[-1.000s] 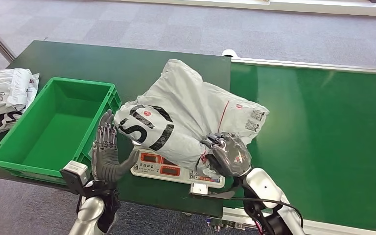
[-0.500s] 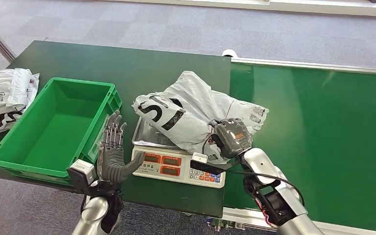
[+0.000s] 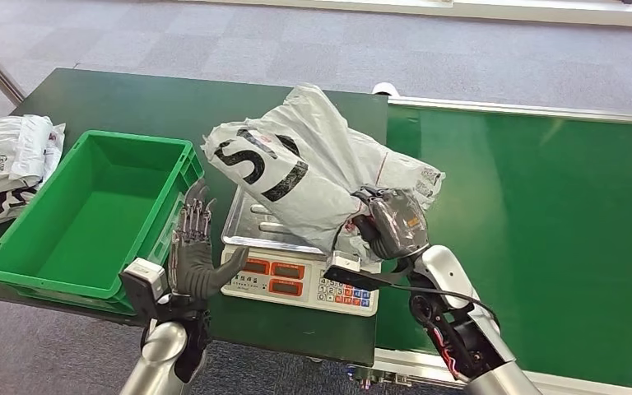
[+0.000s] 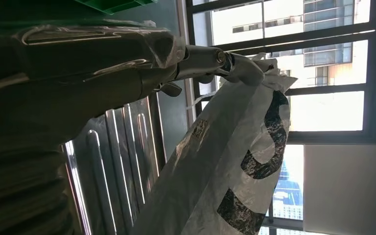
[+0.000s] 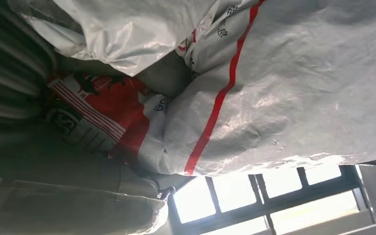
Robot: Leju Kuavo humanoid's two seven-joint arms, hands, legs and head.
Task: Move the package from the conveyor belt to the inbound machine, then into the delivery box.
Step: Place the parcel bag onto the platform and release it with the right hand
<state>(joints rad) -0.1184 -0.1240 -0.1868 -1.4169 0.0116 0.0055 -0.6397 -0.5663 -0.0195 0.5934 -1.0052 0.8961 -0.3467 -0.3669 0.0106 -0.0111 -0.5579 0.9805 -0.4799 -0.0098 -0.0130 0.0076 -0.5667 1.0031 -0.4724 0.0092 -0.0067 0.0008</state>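
Nearest you, the left hand (image 3: 191,247) stands upright with its fingers spread and nothing in them, between the green delivery box (image 3: 25,261) and the scale (image 3: 300,276). It looks posted there to catch or guide the bag as it swings over.

Beside it, your right hand (image 3: 391,226) is clamped on the near corner of the package (image 3: 296,169), a grey poly mailer with black lettering; the right wrist view shows the film (image 5: 293,88) bunched tight against the palm. Gripping one end lets the rest hang and pivot, which suits a lift toward the box.

Compared with half a second ago, the package has risen: it then lay sagging on the scale's steel pan (image 3: 251,226), and now most of that pan is bare, the bag's far end tipped up above the dark green table (image 3: 173,99). The left hand has shifted only slightly. Beyond, the conveyor belt (image 3: 543,206) lies to the right, and other mailers (image 3: 8,156) sit left of the box.
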